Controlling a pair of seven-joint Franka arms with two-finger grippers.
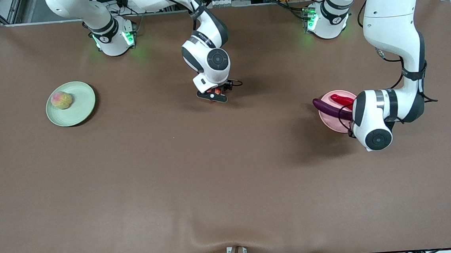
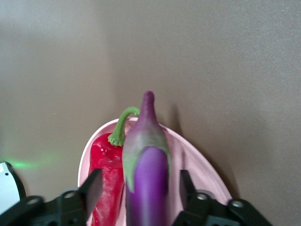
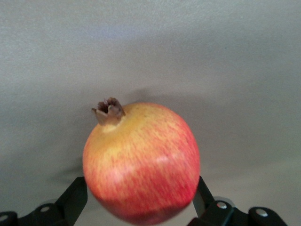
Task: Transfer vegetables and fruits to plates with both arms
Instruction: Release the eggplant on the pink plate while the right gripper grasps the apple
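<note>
Nearest the front camera, toward the left arm's end of the worktop point(image 1: 230, 189), the pale pink plate point(image 1: 330, 124) already carries both vegetables. The purple eggplant point(image 2: 149, 169) lies across it with its tip hanging over the rim, and the red chili pepper point(image 2: 106, 169) lies on the plate touching it, green stem curling up at the eggplant's cap. The left pincer point(image 2: 141, 188) hangs low over this plate with its fingers point(image 2: 94, 186) spread to either side of the eggplant, and a gap shows on each side; it looks to have let the eggplant go, so I judge the vegetable half of the job done, bar lifting the arm clear.

A little farther from the camera, toward the right arm's end, the pale green plate point(image 1: 70, 103) holds the peach point(image 1: 61, 100), resting near the rim. That is one fruit delivered.

Farther again, near the middle of the worktop, the right pincer point(image 3: 141, 200) sits low with its fingers set wide on both sides of a round red-orange fruit point(image 3: 141, 162) with a dry brown crown, which reads more like a pomegranate than an apple. The fingers lie against its flanks, though whether they truly pinch it I cannot tell.

What remains, by my reckoning, is carrying this last fruit to the green plate beside the peach and setting it down.
</note>
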